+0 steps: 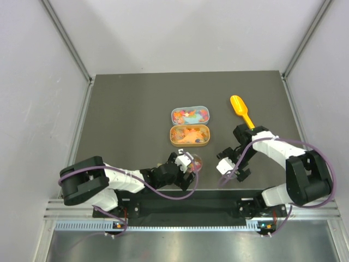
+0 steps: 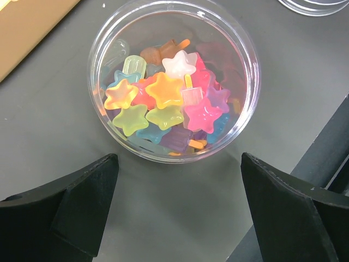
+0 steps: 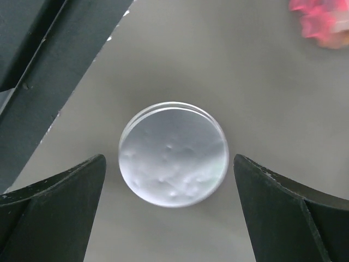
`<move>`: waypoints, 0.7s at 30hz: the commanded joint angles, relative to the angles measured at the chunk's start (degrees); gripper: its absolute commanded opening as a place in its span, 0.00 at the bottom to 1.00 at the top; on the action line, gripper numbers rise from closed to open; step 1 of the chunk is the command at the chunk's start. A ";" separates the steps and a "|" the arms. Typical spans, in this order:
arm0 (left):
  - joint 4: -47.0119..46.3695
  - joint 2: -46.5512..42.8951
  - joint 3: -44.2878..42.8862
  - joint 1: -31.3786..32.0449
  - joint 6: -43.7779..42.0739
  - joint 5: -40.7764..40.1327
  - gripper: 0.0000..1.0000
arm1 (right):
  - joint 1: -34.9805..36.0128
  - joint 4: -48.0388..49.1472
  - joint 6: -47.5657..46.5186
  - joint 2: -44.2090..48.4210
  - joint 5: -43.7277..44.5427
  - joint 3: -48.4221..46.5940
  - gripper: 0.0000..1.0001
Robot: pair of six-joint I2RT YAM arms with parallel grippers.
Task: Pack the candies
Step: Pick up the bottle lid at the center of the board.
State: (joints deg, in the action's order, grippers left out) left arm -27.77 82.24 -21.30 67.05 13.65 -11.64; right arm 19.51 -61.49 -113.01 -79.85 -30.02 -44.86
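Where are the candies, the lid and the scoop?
candies [image 2: 165, 90]: left wrist view, on the orange star in the middle.
lid [image 3: 173, 160]: right wrist view, on its centre.
scoop [image 1: 243, 113]: top view, where handle meets bowl.

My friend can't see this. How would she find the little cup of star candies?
Look at the near edge of the dark table, just ahead of the left claw. A small clear round cup stands there, full of star-shaped candies. The clear lid near it, by the right claw, holds nothing.

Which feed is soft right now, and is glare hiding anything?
Left wrist: sharp, candies clear inside the round clear cup, only faint rim glints. Right wrist: the clear lid is slightly soft, the pink thing at top right blurred beyond naming. Top view: even light.
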 commanded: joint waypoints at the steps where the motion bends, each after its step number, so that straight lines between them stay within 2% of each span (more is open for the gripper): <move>1: 8.52 0.82 1.17 -0.43 -0.20 0.74 0.98 | 0.62 2.95 -6.26 -0.39 0.22 2.41 1.00; 16: 8.34 2.13 1.00 -0.42 -0.20 2.41 0.97 | -0.61 7.09 -0.98 -4.70 1.36 0.92 0.99; 19: 8.43 1.97 0.82 -0.42 -0.20 2.50 0.97 | -0.96 6.92 -0.37 -5.14 2.24 0.65 0.94; 20: 8.43 1.96 0.91 -0.43 -0.20 2.67 0.97 | -1.05 6.91 0.07 -5.14 2.33 0.39 0.90; 21: 8.43 1.88 0.91 -0.34 -0.29 2.59 0.97 | -1.05 6.83 1.46 -4.96 2.51 -0.22 0.81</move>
State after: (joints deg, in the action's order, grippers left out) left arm -27.57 82.28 -21.32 67.02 12.19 -11.20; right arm 18.94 -57.34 -112.12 -84.07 -28.49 -43.31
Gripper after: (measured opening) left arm 0.971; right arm 0.851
